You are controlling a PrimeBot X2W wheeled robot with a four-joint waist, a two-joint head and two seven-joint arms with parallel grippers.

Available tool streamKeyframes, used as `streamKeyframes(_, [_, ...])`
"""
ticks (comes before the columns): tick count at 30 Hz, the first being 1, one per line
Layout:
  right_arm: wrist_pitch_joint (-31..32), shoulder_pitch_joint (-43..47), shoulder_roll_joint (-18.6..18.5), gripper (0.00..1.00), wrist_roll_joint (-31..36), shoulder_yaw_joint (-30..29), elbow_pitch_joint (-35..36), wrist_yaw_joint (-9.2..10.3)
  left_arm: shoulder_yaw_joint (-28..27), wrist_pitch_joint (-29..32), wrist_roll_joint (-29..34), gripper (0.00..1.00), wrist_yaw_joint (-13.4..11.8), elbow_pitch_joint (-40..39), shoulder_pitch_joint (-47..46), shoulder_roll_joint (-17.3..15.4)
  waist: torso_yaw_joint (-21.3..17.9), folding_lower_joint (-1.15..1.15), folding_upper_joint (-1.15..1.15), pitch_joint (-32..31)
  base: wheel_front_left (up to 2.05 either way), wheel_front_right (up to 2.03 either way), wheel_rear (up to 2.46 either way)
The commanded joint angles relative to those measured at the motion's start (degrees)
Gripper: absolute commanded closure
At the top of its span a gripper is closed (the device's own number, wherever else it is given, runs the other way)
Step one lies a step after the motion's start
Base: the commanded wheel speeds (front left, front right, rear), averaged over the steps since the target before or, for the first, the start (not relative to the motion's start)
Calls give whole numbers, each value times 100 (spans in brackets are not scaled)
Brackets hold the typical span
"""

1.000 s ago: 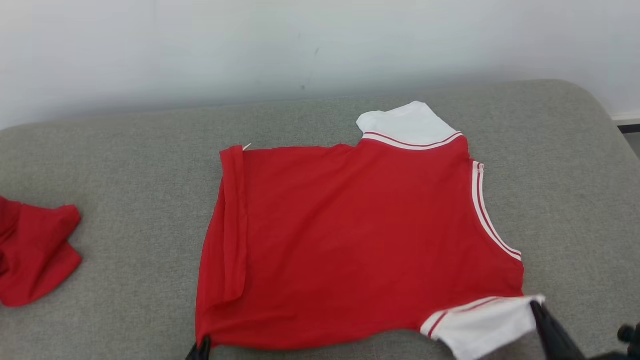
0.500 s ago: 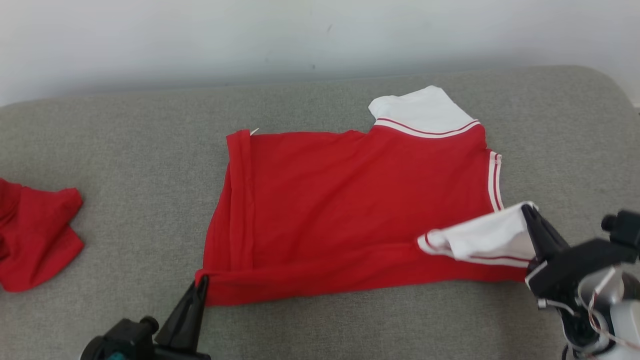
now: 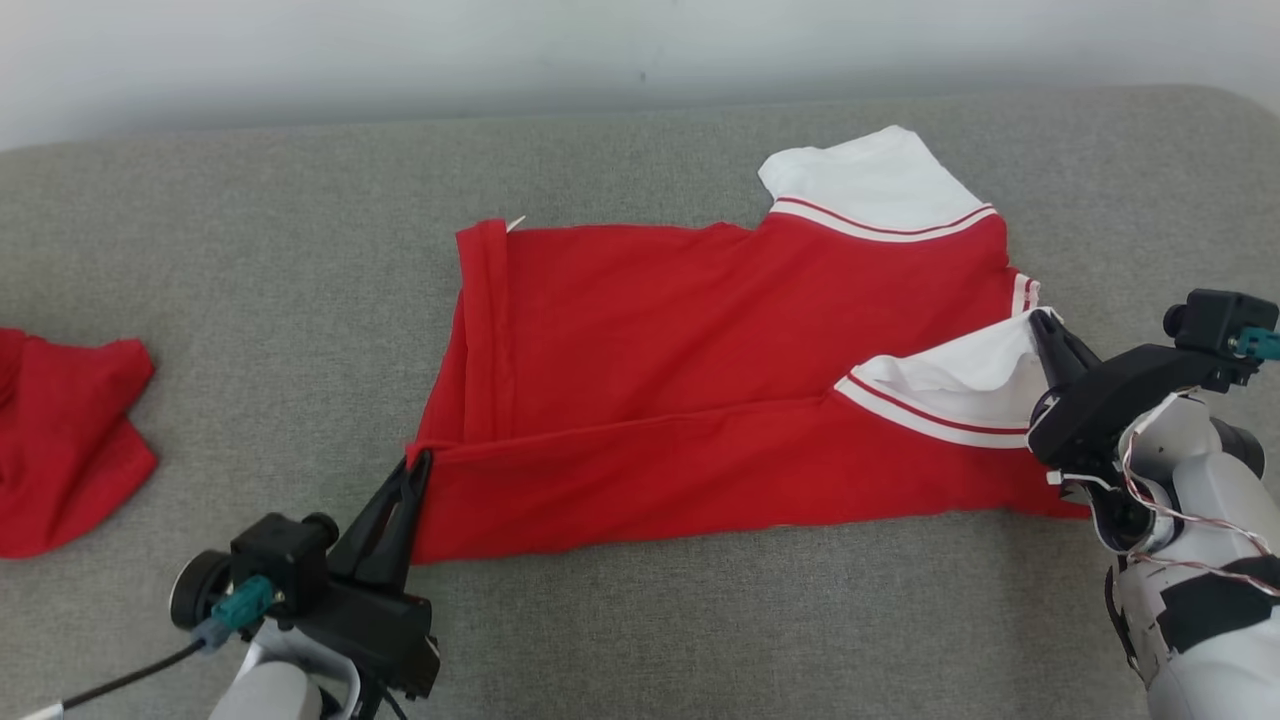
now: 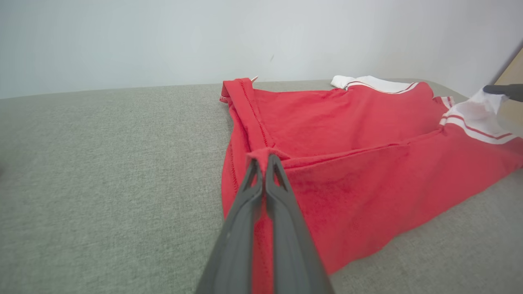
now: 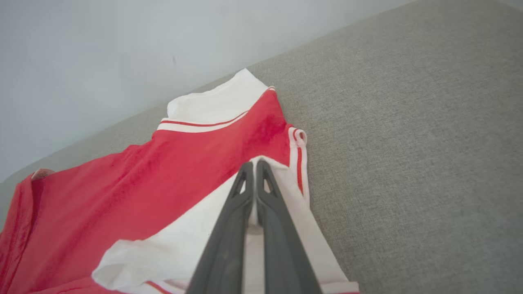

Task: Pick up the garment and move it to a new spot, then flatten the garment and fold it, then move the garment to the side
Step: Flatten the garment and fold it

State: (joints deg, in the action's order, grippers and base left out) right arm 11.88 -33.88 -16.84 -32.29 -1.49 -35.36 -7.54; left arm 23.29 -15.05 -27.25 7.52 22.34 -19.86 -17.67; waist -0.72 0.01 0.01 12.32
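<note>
gripping the red garment [image 3: 700,320] at two points, each gripper closed on cloth.

left gripper [image 3: 419,462]: fingers pressed together on the near hem corner. in the left wrist view a small tuck of red fabric sits pinched between the tips, raised off the surface.

right gripper [image 3: 1041,322]: fingers shut on the near white sleeve [image 3: 960,380]. in the right wrist view the tips meet on white cloth just beside the red-and-white striped neck trim [image 5: 298,159].

garment position: middle of the grey cushion [image 3: 250,300], lying crosswise, hem toward the robot's left, sleeves and neck toward its right. the near long edge is lifted and laid over the body, so a red band runs from the left gripper across to the held sleeve, with a straight crease along its far side. the part of the garment beyond the band lies flat. the far white sleeve [image 3: 870,180] rests flat on the cushion, pointing toward the pale wall [image 3: 400,50]. the hem is turned over in a narrow strip [image 3: 487,310]; a small white tag [image 3: 515,222] shows at its far corner.

second red cloth [image 3: 60,440]: crumpled at the left edge of the head view, on the same cushion, well apart from the garment.
</note>
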Motion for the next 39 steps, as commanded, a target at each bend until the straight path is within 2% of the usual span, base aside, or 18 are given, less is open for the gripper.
streamKeyframes(1, [-134, -189, -6, 100, 43, 123, -236, 13, 41, -18, -55, 100, -10, 124, -174, -48, -4, -1, -1, 91, 0, 0, 0])
streamKeyframes(2, [-190, -245, -12, 100, 58, 177, -357, 13, 58, -18, -71, 100, -10, 163, -220, -55, -10, -1, -1, 106, 0, 0, 0])
streamKeyframes(3, [-292, -302, -22, 89, 58, 230, -443, 13, 75, -18, -81, 100, -10, 201, -252, -60, -15, -1, -1, 117, 0, 0, 0])
streamKeyframes(4, [-372, -350, -19, 42, 33, 289, -530, 13, 89, -18, -92, 100, -10, 220, -279, -63, -23, -1, -1, 125, 0, 0, 0])
streamKeyframes(5, [-372, -350, -19, 42, 33, 289, -530, 13, 89, -18, -92, 100, -10, 220, -279, -63, -23, -1, -1, 125, 0, 0, 0])
streamKeyframes(6, [-417, -365, -5, 0, -15, 355, -608, 13, 84, -18, -102, 100, -10, 244, -303, -67, -36, -1, -1, 130, 0, 0, 0])
streamKeyframes(7, [-501, -385, -13, 0, -39, 429, -655, 13, 64, -18, -75, 64, -10, 263, -321, -77, -44, -1, -1, 128, 0, 0, 0])
streamKeyframes(8, [-593, -404, -38, 0, -67, 490, -686, 13, 32, -18, -16, 0, -10, 245, -336, -78, -51, -1, -1, 119, 0, 0, 0])
streamKeyframes(14, [-1163, -62, -270, 0, -334, 811, -639, 13, -378, -18, 201, 0, -10, 24, -14, 91, -72, -1, -1, -60, 0, 0, 0])
streamKeyframes(22, [-1526, 793, -630, 0, -660, 1118, -312, 13, -871, -18, 428, 0, -10, -302, 729, 334, -129, -1, -1, -205, 0, 0, 0])
streamKeyframes(32, [-1597, 1162, -526, 0, -744, 1192, -331, 13, -1133, -18, 546, 0, -9, 101, 1032, 506, -236, -1, -1, -83, 0, 0, 0])
streamKeyframes(39, [-1609, 1064, -396, 0, -703, 1263, -539, 13, -937, -18, 376, 0, -9, 540, 725, 626, -242, -1, -1, -26, 0, 0, 0])
